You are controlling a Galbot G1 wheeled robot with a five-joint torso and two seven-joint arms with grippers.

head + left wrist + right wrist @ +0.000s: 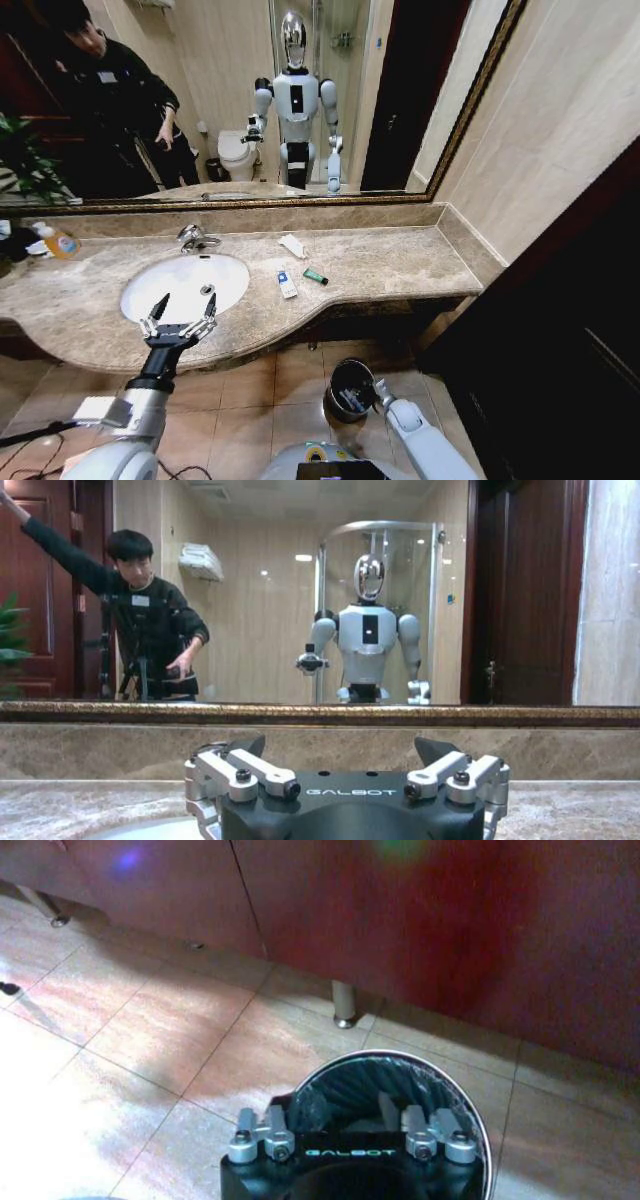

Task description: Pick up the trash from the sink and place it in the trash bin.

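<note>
Head view: left gripper (183, 309), fingers spread, hovers over the sink (150, 300); blue-white packet (287, 284) seemingly just beside.

The right gripper (342, 1119) hides part of the trash bin (455, 1087). Its fingertips are lost against the dark liner

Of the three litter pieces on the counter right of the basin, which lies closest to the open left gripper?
The blue-white packet, just past the sink's right rim. The green stick lies farther right, the white sachet farther back near the wall. Left gripper hovers over the basin's front edge.
</note>
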